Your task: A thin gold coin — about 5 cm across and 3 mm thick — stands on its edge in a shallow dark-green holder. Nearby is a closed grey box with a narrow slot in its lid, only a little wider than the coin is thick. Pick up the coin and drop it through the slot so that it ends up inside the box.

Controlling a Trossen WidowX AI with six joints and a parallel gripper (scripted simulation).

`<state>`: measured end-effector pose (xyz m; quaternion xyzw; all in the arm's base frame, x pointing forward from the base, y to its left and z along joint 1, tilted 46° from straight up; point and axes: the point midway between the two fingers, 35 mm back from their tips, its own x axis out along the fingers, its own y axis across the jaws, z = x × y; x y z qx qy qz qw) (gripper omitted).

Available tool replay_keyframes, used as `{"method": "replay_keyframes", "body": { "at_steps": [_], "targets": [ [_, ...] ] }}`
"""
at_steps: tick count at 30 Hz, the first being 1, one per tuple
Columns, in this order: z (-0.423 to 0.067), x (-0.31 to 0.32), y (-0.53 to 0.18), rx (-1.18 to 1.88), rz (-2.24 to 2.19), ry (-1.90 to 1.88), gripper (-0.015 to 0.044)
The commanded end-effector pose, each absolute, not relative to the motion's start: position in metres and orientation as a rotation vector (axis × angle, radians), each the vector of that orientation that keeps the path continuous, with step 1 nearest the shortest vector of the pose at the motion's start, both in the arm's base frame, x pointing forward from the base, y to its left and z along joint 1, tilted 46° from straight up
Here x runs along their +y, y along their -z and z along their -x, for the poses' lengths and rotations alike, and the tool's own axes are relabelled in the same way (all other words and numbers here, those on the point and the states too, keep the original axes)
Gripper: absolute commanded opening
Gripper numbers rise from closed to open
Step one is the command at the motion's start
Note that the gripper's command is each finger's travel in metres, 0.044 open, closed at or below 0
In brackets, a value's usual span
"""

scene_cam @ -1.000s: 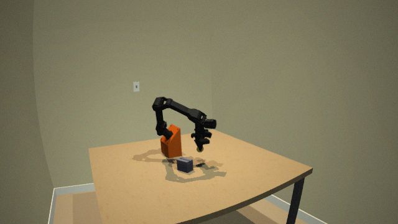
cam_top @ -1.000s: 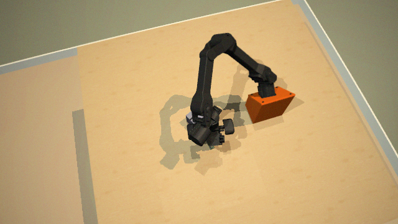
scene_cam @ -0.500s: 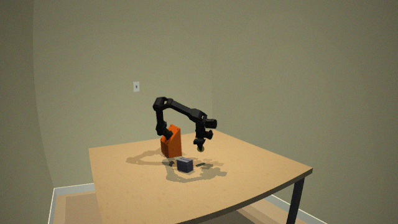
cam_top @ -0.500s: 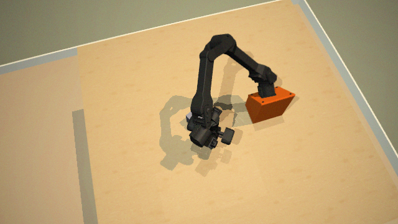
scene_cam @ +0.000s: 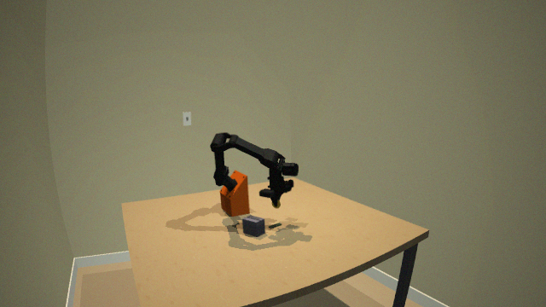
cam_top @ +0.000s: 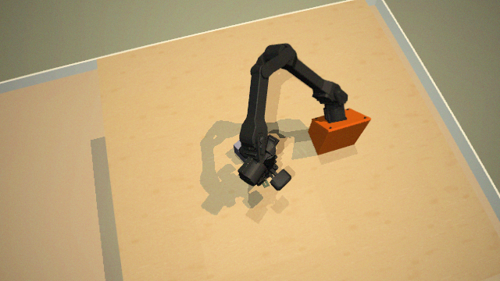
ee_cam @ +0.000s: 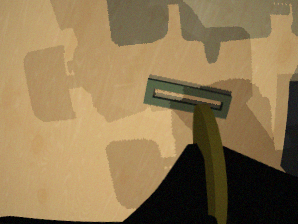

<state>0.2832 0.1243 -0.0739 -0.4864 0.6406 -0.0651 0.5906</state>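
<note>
- The gold coin [ee_cam: 212, 163] is pinched edge-on between the nearly closed jaws of the gripper [scene_cam: 275, 204], its rim projecting forward of them in the wrist view.
- The coin is carried in the air above the tabletop [scene_cam: 341, 239], over the dark-green holder [ee_cam: 188, 96], whose groove is seen vacant.
- The grey box [scene_cam: 253, 225] is seen on the tabletop just beside the holder, farther from the arm's orange base [scene_cam: 235, 194].
- No legible writing or brand marks are seen on any surface.
</note>
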Motion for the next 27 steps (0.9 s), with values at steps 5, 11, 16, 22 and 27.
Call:
{"method": "replay_keyframes", "body": {
  "at_steps": [5,11,16,22,27],
  "targets": [
    [-0.287,0.123,0.069,1.486,1.106,0.164,0.0],
    [-0.293,0.114,0.058,1.486,1.105,0.161,0.0],
    [-0.298,0.107,0.049,1.486,1.104,0.159,0.0],
    [-0.304,0.097,0.038,1.485,1.103,0.16,0.0],
    [-0.307,0.089,0.029,1.478,1.097,0.171,0.0]
  ]
}}
